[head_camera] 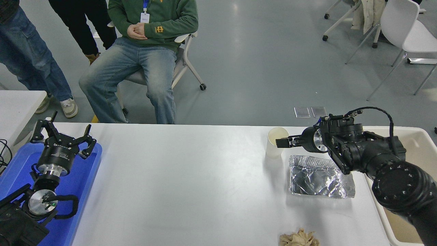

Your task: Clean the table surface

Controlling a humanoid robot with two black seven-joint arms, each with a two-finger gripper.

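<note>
The white table surface [191, 177] fills the lower part of the head view. A cream paper cup [274, 147] stands upright near its far right edge. My right gripper [282, 141] comes in from the right, pointing left, with its tip at the cup's right rim; its side-on pose hides whether it grips. A crumpled silver foil tray [319, 177] lies just in front of the cup, under my right wrist. A crumpled brown paper wad [299, 238] lies at the near edge. My left gripper [61, 136] is parked open at the lower left.
A blue tray [87, 181] sits under the parked left arm. A cream plastic bin [421, 141] stands off the table's right end. A person sits on a chair [186, 58] beyond the far edge and others stand at the top left. A smaller white table's corner [17, 106] shows at left.
</note>
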